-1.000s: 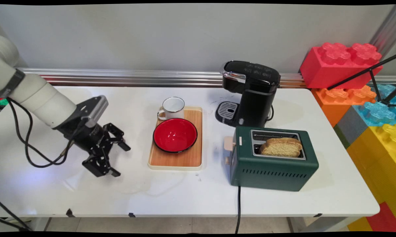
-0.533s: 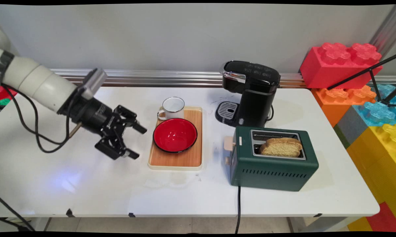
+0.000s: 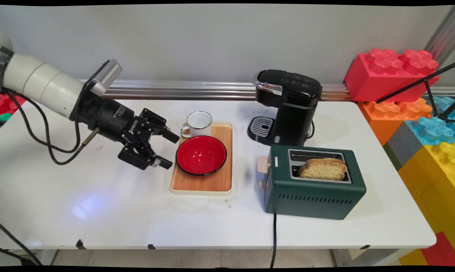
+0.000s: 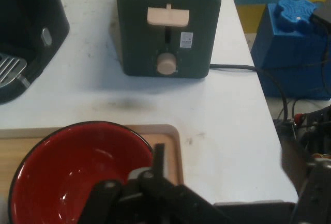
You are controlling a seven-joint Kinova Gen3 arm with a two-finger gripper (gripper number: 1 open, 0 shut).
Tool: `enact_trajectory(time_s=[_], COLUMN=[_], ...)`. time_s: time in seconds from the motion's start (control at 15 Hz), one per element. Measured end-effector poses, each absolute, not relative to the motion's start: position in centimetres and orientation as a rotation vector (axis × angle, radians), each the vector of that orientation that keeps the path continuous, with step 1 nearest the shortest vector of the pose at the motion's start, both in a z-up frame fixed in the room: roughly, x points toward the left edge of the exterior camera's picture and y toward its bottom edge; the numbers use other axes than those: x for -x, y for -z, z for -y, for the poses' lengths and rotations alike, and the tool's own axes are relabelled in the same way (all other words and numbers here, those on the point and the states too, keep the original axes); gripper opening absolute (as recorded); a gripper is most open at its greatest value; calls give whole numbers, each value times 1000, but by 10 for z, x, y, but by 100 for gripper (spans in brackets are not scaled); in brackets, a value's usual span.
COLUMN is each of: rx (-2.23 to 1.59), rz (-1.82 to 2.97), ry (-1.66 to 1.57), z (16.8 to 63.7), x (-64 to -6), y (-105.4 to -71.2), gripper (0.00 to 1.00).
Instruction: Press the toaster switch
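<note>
Hovering just left of the tray [image 3: 201,187], the gripper [image 3: 166,149] pointed across the table [image 3: 99,211] toward the red bowl [image 3: 201,155], its fingers [image 3: 170,136] spread wide and holding nothing. One fingertip lay near the mug's handle, the other near the bowl's left rim; no contact showed with either. The arm reached in low from the upper left, tilted so that the hand camera looked over the bowl [image 4: 77,167] to the toaster [image 4: 166,27] beyond.

The bowl sat in the middle of the tray, with the white mug [image 3: 198,124] just behind it at the tray's back left corner, its handle turned to the left, toward the fingers; the tray seemed to serve as a common place for the crockery. The coffee maker [image 3: 288,107] stood at the back of the table, to the right of the tray, its drip grate facing the mug's side. The toaster [image 3: 312,181] stood in front of it, near the table's middle right, with a slice of bread [image 3: 323,169] sticking up from the nearer slot and the lever [image 4: 168,16] on its end facing the tray. Its cord hung over the table's near edge. Big coloured blocks [image 3: 392,73] were stacked off the table's right end.
</note>
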State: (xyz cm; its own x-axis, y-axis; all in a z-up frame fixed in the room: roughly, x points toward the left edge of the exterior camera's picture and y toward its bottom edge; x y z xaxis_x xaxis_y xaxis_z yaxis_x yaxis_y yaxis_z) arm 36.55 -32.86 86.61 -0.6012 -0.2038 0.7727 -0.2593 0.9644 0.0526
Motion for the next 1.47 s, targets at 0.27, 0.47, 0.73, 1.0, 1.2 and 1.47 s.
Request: enact_trajectory(time_s=[0.27,0.47,0.73,1.0,1.2,1.47], rx=[-310,-311,-312,-319,-321,-320], rz=[2226,2224,2215,2180,2151,2110], ry=[-78,-72,-68,-78,-86,-89], z=[332,334,338,351,360,375], x=[-366,-366,-362,-340,-316,-272], y=[-866,-866,-863,-859,-855,-852], gripper=[0,0,0,0,0,0])
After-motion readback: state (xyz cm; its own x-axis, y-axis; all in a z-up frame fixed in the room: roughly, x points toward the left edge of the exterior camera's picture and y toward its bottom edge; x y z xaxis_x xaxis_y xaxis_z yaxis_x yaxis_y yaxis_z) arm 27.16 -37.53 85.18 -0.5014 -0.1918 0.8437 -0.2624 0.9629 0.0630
